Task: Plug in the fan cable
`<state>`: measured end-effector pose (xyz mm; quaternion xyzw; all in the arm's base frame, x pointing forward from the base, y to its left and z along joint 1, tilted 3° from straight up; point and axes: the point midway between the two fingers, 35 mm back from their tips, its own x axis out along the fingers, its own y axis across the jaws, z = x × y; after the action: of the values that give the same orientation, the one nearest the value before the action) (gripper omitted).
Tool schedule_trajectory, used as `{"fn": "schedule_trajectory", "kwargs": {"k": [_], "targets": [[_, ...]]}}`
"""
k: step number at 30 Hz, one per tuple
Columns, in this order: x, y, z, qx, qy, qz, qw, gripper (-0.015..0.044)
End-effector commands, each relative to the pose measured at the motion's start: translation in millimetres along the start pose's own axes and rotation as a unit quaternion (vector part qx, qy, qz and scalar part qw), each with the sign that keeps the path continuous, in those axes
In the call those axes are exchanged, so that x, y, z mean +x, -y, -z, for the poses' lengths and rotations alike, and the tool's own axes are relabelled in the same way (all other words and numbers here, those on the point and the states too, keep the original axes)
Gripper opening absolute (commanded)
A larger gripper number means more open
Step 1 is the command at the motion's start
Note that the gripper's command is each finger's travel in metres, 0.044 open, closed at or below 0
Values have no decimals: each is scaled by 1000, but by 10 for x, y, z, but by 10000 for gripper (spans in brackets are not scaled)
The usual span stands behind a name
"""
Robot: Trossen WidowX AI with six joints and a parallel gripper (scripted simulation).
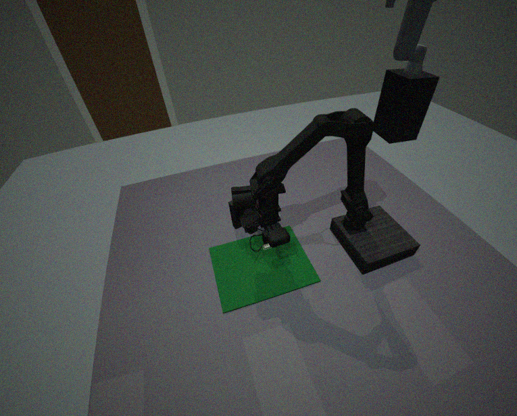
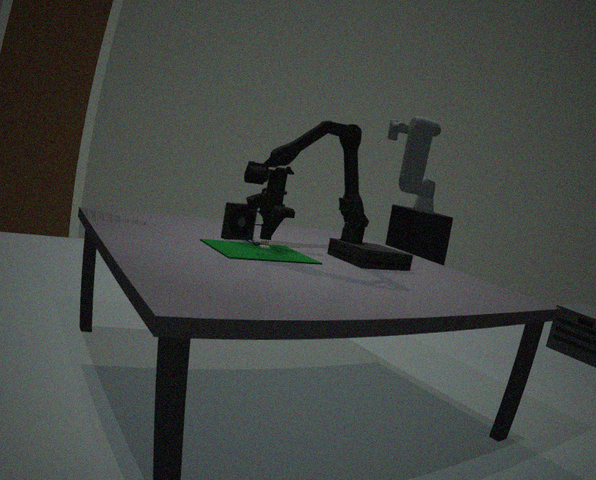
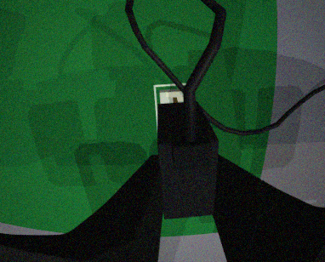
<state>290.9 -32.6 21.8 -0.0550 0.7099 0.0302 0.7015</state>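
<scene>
A flat green board (image 1: 262, 272) lies on the table, also in the exterior view (image 2: 259, 251) and the wrist view (image 3: 101, 82). Its small white four-pin header (image 3: 170, 99) sits near the board's far edge. My gripper (image 1: 272, 239) is shut on the dark fan plug (image 3: 187, 168) and holds it right over the header, the plug's tip at the header's top. How deep it sits I cannot tell. The black cable (image 3: 175, 31) loops from the plug over the board and runs back to the fan. The black fan (image 2: 236, 220) stands behind the board.
The arm's dark base block (image 1: 374, 244) stands right of the board. A black box (image 1: 405, 105) with a grey arm on it stands at the table's far right. The table's whole top is purple.
</scene>
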Motion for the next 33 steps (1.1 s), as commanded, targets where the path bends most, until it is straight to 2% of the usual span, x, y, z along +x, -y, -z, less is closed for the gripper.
{"fn": "schedule_trajectory", "kwargs": {"k": [1, 33], "targets": [[6, 1, -4, -3, 0, 0, 1000, 0], [71, -1, 7, 1, 0, 0, 1000, 0]]}}
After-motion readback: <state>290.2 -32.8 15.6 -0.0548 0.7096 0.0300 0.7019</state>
